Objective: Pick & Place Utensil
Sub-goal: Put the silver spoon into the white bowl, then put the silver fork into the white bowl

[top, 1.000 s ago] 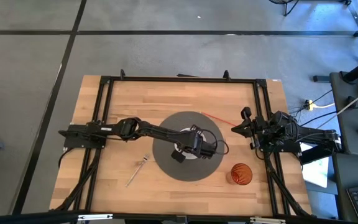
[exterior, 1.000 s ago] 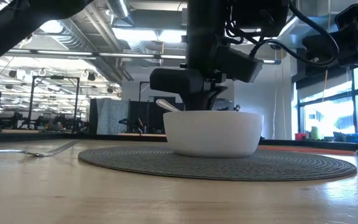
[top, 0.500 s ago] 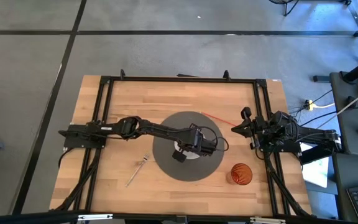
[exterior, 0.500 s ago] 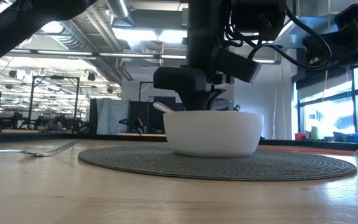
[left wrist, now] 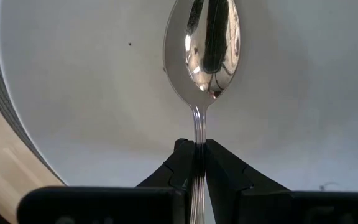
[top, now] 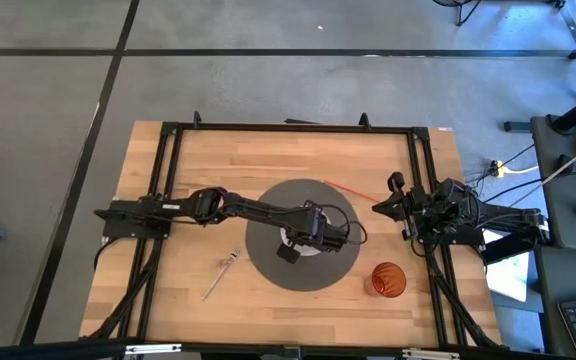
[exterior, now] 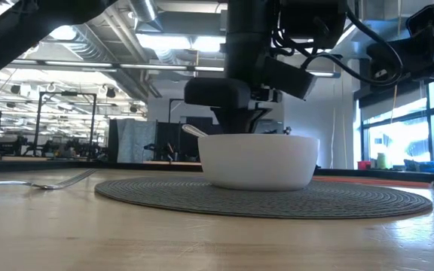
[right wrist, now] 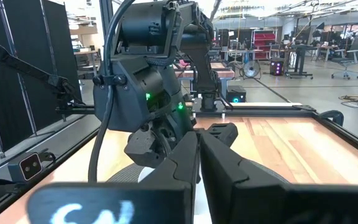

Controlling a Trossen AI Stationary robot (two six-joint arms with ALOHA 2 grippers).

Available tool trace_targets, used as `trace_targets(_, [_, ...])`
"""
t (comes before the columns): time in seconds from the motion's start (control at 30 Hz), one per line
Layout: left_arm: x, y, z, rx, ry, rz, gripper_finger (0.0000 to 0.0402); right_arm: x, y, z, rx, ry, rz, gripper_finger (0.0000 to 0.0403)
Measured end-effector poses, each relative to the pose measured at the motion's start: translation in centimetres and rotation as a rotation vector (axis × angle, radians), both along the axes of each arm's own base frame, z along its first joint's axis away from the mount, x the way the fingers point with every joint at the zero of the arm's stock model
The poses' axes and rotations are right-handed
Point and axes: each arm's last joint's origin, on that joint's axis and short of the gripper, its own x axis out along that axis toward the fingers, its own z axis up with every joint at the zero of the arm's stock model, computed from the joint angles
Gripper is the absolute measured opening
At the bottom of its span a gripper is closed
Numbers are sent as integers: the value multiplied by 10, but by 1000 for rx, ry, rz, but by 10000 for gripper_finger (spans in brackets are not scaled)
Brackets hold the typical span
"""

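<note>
A white bowl stands on a round grey placemat in the middle of the table. My left gripper hangs over the bowl, shut on a shiny metal spoon. The spoon's scoop is over the bowl's white inside, and in the low view one end of the spoon peeks out just above the rim. A fork lies flat on the wood to the left of the mat. My right gripper is shut and rests at the table's right edge. My left gripper pinches the spoon's thin handle between its two fingers, a little behind the scoop. The fingers run along the handle and come from above into the bowl. The scoop points away from the fingers; whether it touches the bowl's inside I cannot tell.
An orange cup stands near the right front of the mat. A thin red stick lies at the mat's far right. The black frame rails run round the table. Bare wood lies left of the mat and along the near edge.
My left gripper has crept a little toward the table's left over the bowl, still shut on the spoon. The spoon's visible end above the rim has moved left with it and dipped slightly.
</note>
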Motion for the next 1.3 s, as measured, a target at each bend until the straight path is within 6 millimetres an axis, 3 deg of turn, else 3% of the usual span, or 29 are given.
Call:
trace_targets(0.83, [-4,1,1,43,30,19,34,0,0,0,0,0,-1,23])
trace_targets(1.3, [-7,2,8,96,28,21,125,0,0,0,6,1,0,23])
